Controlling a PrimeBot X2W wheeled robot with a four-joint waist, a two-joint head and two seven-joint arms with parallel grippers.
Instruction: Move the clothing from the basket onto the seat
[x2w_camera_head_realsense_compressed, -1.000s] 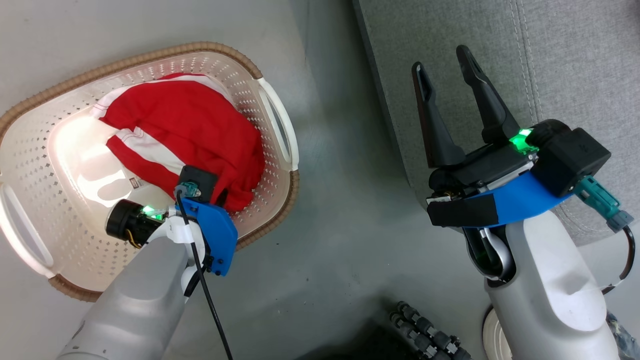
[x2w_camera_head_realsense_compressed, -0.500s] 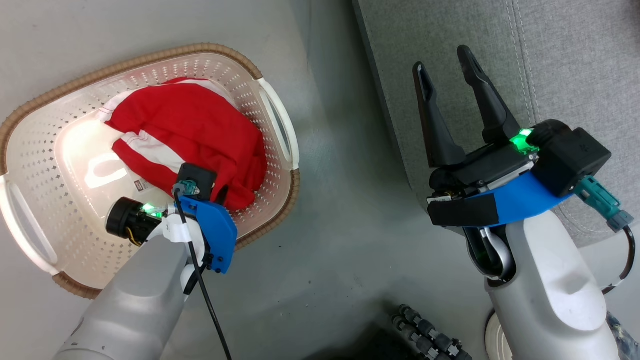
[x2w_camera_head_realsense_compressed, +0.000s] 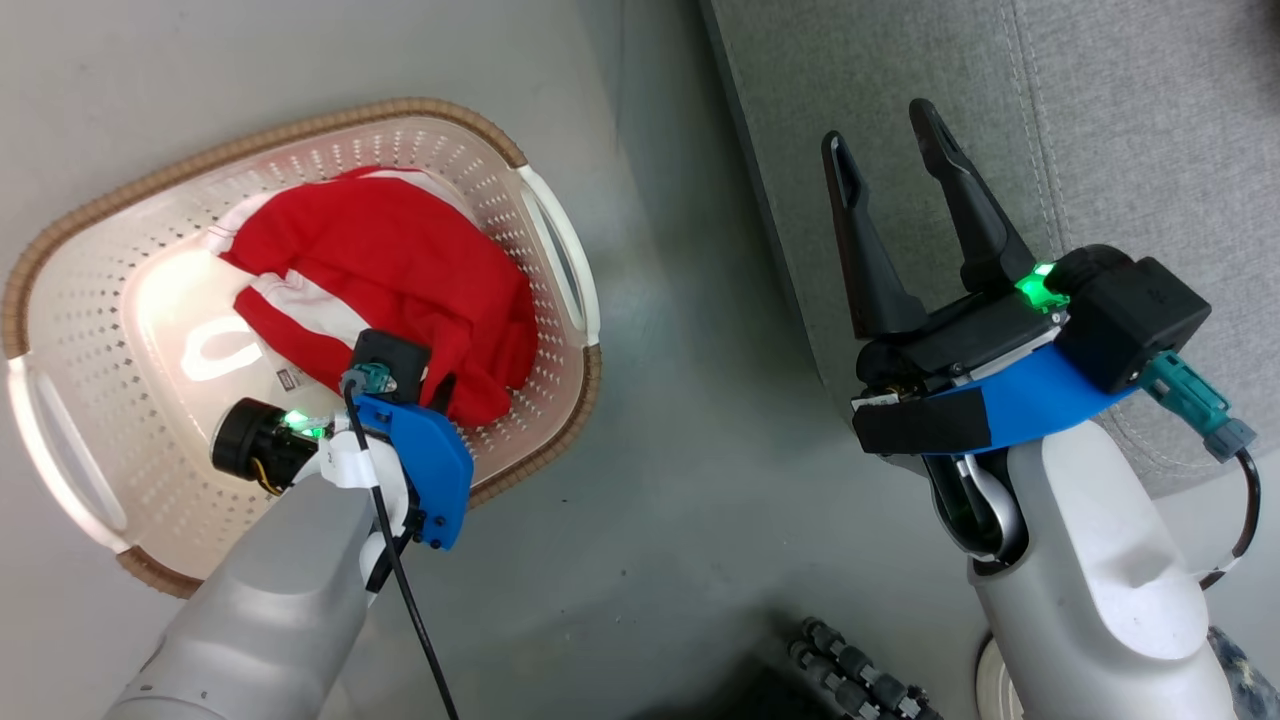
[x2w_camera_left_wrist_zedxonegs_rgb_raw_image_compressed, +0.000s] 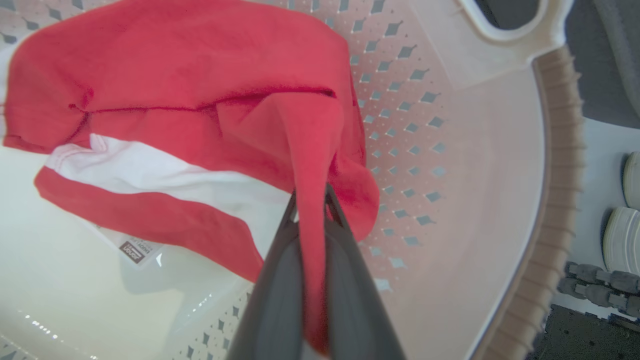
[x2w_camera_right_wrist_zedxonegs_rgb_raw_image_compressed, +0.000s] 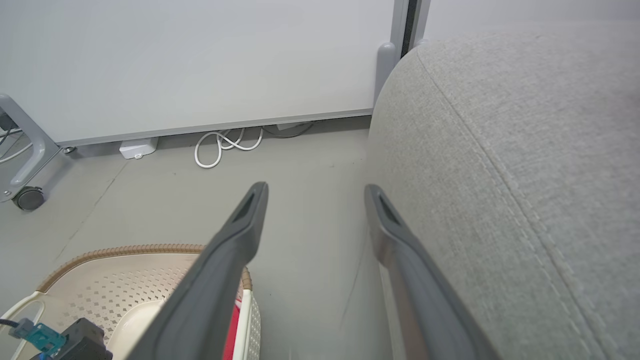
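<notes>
Nearest the robot, the left fingers (x2w_camera_left_wrist_zedxonegs_rgb_raw_image_compressed: 280, 280) are pinched together on a fold of the clothing (x2w_camera_left_wrist_zedxonegs_rgb_raw_image_compressed: 175, 75). In the left wrist view a red strip of it runs down between them, drawn taut from the pile. So the grasp looks made, but the lift is hardly begun.

The rest of the red fabric with its white stripe lies on the floor of the basket (x2w_camera_head_realsense_compressed: 400, 105), bunched toward the basket's 2 o'clock side, with a small label (x2w_camera_left_wrist_zedxonegs_rgb_raw_image_compressed: 132, 251) poking out at the pile's 7 o'clock edge. I cannot tell whether a second garment lies under the first.

In the head view the basket stands on the floor (x2w_camera_head_realsense_compressed: 680, 450) at about 9 o'clock, a strip of bare floor between it and the sofa.

Further on, at about 2 o'clock, the right fingers (x2w_camera_head_realsense_compressed: 975, 215) stand wide apart and hold nothing. They are poised over the near edge of the seat (x2w_camera_head_realsense_compressed: 1100, 120).

No red cloth lies on the part of the grey cushion that can be seen, so I judge nothing delivered yet. Left to do: raise the pinched garment clear of the rim, carry it across toward 2 o'clock, release it on the cushion, then return for whatever remains in the basket.
</notes>
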